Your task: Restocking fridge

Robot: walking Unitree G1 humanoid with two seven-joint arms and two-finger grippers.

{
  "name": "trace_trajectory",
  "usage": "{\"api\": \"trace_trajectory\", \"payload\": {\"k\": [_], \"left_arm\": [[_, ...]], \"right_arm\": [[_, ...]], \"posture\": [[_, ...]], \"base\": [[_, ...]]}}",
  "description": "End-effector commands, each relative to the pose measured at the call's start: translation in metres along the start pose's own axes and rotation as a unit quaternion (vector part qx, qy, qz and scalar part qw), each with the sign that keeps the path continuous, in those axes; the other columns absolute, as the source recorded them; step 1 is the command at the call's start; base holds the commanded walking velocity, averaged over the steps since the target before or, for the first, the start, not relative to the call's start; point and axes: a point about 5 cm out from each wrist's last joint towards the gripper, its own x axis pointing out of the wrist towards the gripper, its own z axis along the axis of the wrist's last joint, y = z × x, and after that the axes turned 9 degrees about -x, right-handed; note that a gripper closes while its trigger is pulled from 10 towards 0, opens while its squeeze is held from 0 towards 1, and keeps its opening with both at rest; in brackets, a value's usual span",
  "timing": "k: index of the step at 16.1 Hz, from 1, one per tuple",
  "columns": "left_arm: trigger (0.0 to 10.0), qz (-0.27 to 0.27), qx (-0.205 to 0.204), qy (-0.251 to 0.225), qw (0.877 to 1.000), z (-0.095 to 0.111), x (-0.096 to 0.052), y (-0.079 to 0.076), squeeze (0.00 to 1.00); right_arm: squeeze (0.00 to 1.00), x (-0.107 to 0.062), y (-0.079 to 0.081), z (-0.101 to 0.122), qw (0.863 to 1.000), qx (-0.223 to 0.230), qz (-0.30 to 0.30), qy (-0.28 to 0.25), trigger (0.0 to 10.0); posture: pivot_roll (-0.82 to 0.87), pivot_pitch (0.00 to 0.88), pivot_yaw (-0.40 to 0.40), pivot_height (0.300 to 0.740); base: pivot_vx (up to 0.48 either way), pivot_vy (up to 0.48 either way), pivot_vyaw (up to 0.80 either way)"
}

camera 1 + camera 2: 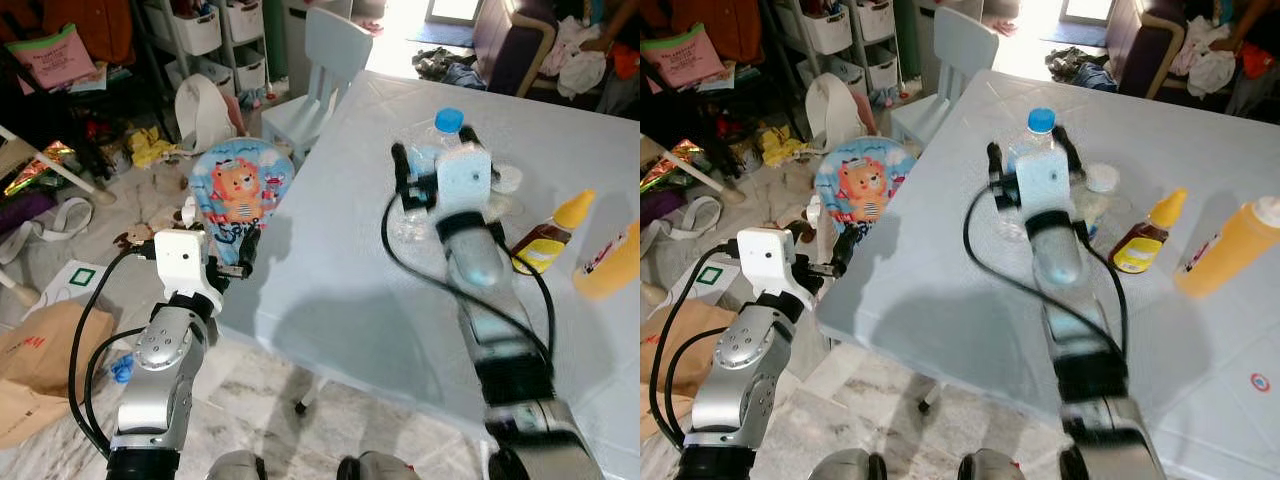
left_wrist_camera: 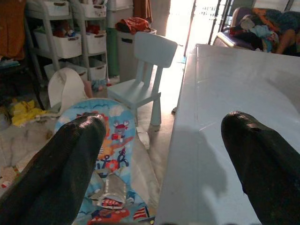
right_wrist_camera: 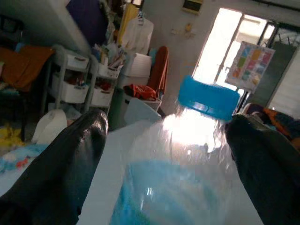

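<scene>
Meanwhile the right gripper [image 1: 1030, 165] reached out over the pale blue table [image 1: 940, 290], its two black fingers spread on either side of a clear water bottle [image 3: 187, 168] with a blue cap [image 1: 1041, 119]; whether they actually pressed on it could not be told. Just right of the bottle stood a small brown sauce bottle [image 1: 1140, 240] and, farther right, an orange squeeze bottle [image 1: 1225, 250]. The left gripper [image 1: 245, 250] hung open off the table's near-left edge, above a cartoon-print baby bouncer [image 1: 240, 185] on the floor. A light blue child's chair [image 1: 325, 70] stood at the far-left side.
</scene>
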Motion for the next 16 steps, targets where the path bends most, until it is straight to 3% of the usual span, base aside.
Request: {"api": "trace_trajectory", "payload": {"k": [1, 5, 7, 8, 9, 10, 16], "left_arm": [[10.0, 0.001, 0.006, -0.002, 1.0, 0.002, -0.001, 0.0, 0.0], [10.0, 0.001, 0.009, -0.002, 1.0, 0.003, -0.001, 0.001, 0.0], [10.0, 0.002, 0.01, -0.001, 1.0, 0.002, -0.002, 0.001, 0.0], [10.0, 0.002, 0.01, 0.001, 1.0, 0.002, -0.002, 0.001, 0.0], [10.0, 0.002, 0.01, 0.002, 1.0, 0.001, -0.003, 0.001, 0.0], [10.0, 0.001, 0.01, 0.003, 1.0, 0.001, -0.003, 0.0, 0.0], [10.0, -0.005, 0.01, 0.009, 1.0, -0.002, 0.0, -0.002, 0.0]], "right_arm": [[0.0, 0.005, -0.004, -0.002, 0.999, 0.023, -0.016, 0.017, 10.0], [0.0, 0.026, 0.0, 0.005, 0.999, 0.031, -0.018, 0.023, 10.0], [0.0, 0.035, -0.002, 0.006, 0.997, 0.055, -0.022, 0.052, 10.0], [0.0, 0.04, -0.001, 0.011, 0.997, 0.053, -0.015, 0.057, 7.4], [0.0, 0.042, 0.0, 0.014, 0.997, 0.048, -0.007, 0.06, 1.3], [0.0, 0.043, 0.002, 0.016, 0.997, 0.05, -0.006, 0.06, 0.0], [0.0, 0.042, -0.001, 0.017, 0.996, 0.018, -0.008, 0.082, 0.0]], "posture": [[0.04, 0.064, -0.01, 0.74], [0.05, 0.062, -0.015, 0.74], [0.05, 0.063, -0.019, 0.74], [0.05, 0.061, -0.021, 0.74], [0.05, 0.061, -0.021, 0.74], [0.05, 0.06, -0.022, 0.74], [0.05, 0.049, -0.027, 0.74]], "base": [[0.0, 0.0, 0.0], [0.0, 0.0, 0.0], [0.0, 0.0, 0.0], [0.0, 0.0, 0.0], [0.0, 0.0, 0.0], [0.0, 0.0, 0.0], [0.0, 0.0, 0.0]]}}
